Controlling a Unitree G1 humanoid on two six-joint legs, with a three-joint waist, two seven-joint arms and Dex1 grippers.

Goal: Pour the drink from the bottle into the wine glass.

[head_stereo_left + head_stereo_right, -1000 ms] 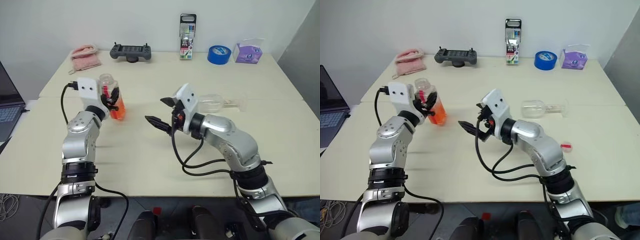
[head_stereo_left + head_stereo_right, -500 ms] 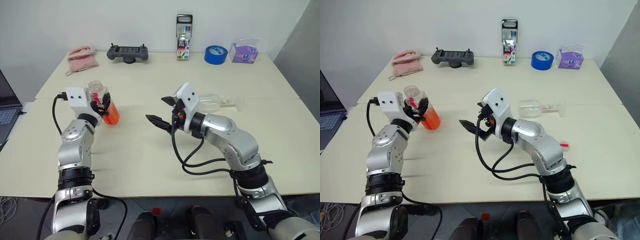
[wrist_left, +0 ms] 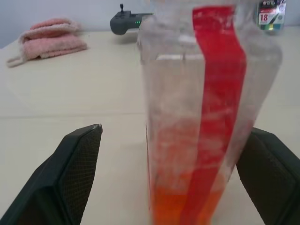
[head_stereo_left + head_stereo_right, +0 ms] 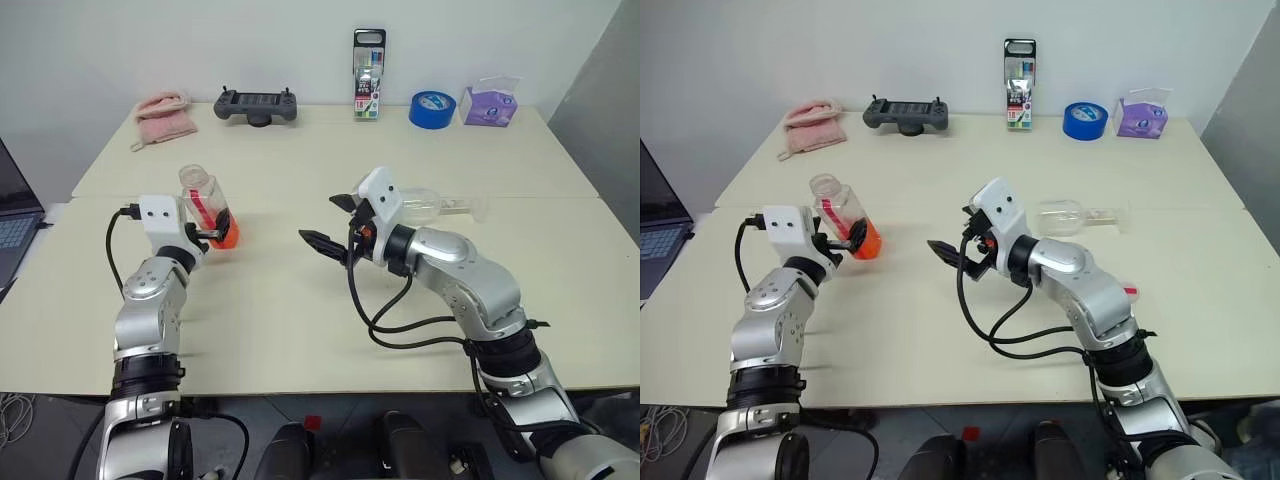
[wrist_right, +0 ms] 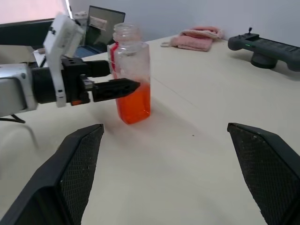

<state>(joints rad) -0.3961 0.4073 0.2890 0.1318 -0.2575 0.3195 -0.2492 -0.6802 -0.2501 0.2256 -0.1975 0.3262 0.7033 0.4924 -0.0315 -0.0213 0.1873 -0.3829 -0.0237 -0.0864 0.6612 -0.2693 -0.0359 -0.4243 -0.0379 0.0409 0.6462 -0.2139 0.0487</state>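
While the bottle (image 4: pixel 848 222) stood uncapped on the table (image 4: pixel 940 330), the left gripper (image 4: pixel 845 243) flanked it, fingers spread. Right gripper (image 4: pixel 958 240) hovered spread too. Wine glass (image 4: pixel 1070 216) lay sideways, far right.

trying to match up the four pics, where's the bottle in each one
Left eye view: bottle left of centre, standing on the table just ahead of the left gripper.
Right eye view: bottle left of centre, same spot.
Left wrist view: bottle close up at centre, between the open fingers.
Right wrist view: bottle upper left of centre.
Shared landmark: pink cloth at the table's far side.
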